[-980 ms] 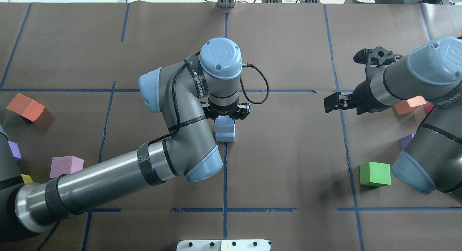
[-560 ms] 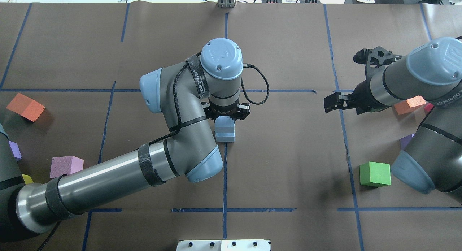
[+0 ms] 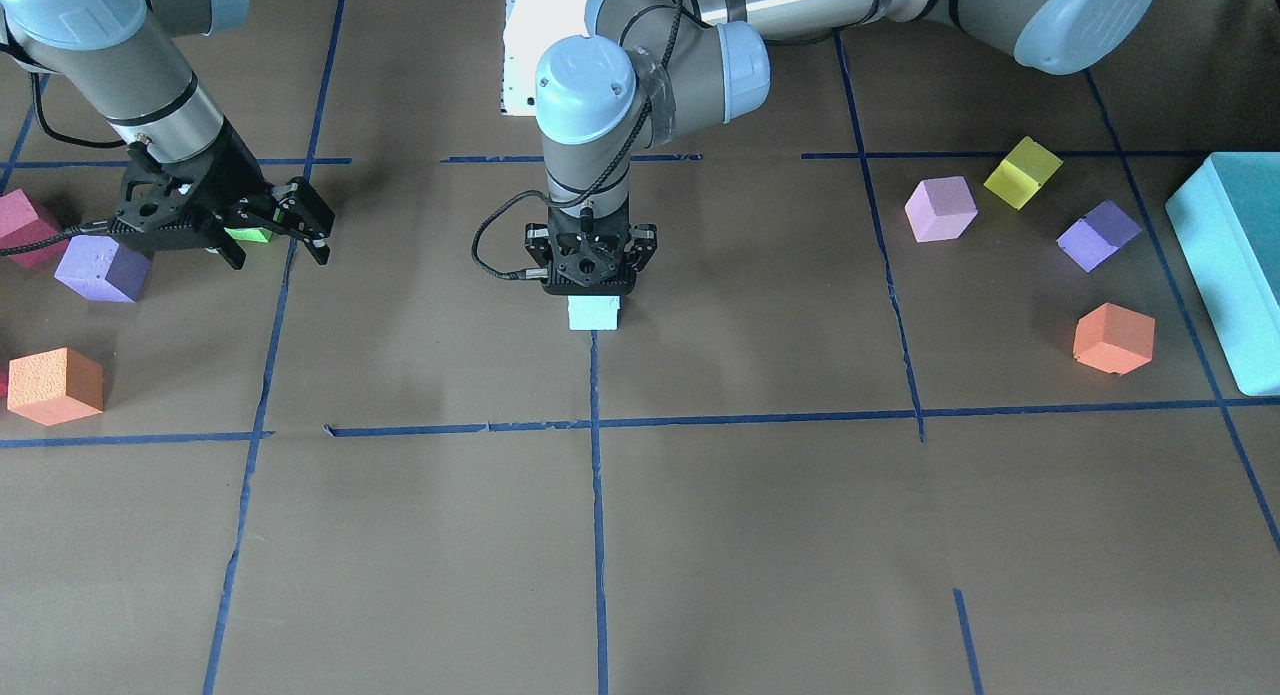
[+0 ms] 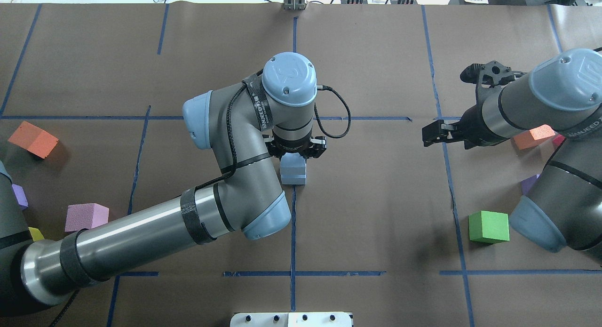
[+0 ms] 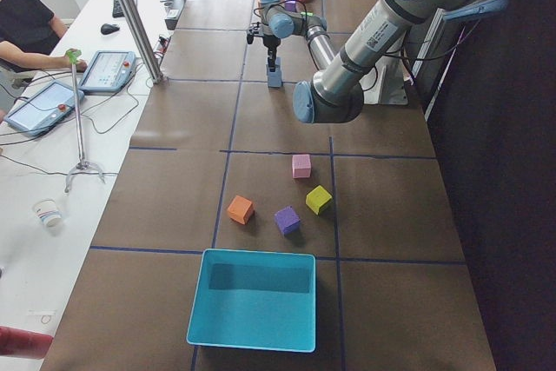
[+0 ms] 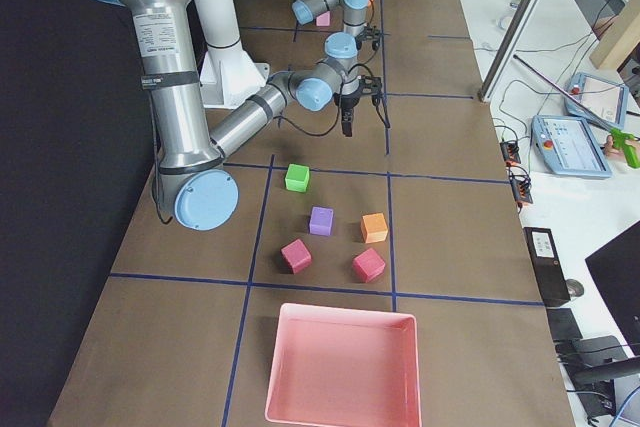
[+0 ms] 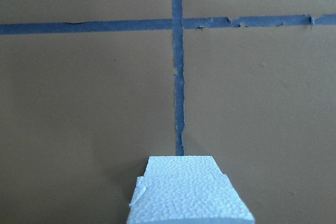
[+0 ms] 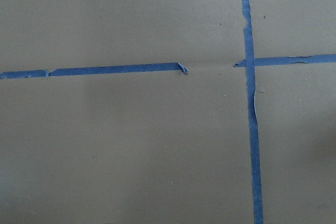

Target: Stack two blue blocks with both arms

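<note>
Two pale blue blocks [image 4: 293,171] stand stacked at the table's middle, on a blue tape line. My left gripper [image 4: 294,151] points straight down over them and is shut on the upper blue block [image 7: 190,192], which rests on the lower one. In the front view only one blue face [image 3: 594,313] shows under the left gripper [image 3: 590,280]. The held block shows at the bottom of the left wrist view. My right gripper [image 3: 280,247] is open and empty, off to the side above bare table; it also shows in the overhead view [image 4: 449,139].
A green cube [image 4: 489,227], an orange cube [image 4: 534,136] and a purple cube [image 3: 100,268] lie near the right arm. Orange [image 4: 33,139], pink [image 4: 86,216], yellow [image 3: 1022,172] and purple [image 3: 1098,235] cubes and a turquoise box [image 3: 1230,265] lie on the left arm's side.
My left gripper has hardly moved with the upper blue block, and the two blocks look much the same in the overhead view. The right arm has not moved.
</note>
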Controlling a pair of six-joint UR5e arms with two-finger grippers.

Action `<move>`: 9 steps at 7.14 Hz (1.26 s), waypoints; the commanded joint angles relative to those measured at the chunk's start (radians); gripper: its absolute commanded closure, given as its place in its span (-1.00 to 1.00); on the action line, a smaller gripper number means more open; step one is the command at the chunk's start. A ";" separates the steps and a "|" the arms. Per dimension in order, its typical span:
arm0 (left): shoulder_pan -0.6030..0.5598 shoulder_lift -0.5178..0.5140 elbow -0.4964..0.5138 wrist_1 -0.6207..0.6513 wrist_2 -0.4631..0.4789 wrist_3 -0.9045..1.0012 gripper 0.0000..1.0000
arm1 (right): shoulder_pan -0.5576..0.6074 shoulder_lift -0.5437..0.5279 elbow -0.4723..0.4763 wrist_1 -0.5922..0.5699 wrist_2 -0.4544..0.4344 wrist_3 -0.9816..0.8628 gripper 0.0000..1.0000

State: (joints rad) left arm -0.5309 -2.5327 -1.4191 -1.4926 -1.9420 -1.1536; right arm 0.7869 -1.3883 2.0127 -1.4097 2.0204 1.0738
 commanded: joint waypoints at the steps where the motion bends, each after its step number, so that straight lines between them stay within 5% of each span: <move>1: 0.000 0.002 -0.001 0.000 0.000 0.000 0.41 | 0.000 0.000 0.000 0.000 0.001 0.000 -1.00; 8: 0.016 0.005 -0.001 0.000 -0.002 0.002 0.26 | 0.000 0.000 0.001 0.002 0.000 0.002 -1.00; 9: 0.017 0.005 -0.003 -0.003 -0.003 0.011 -0.64 | 0.000 0.000 0.001 0.000 0.001 0.002 -1.00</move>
State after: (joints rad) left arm -0.5153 -2.5282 -1.4204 -1.4932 -1.9440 -1.1501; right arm 0.7869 -1.3883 2.0141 -1.4089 2.0206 1.0753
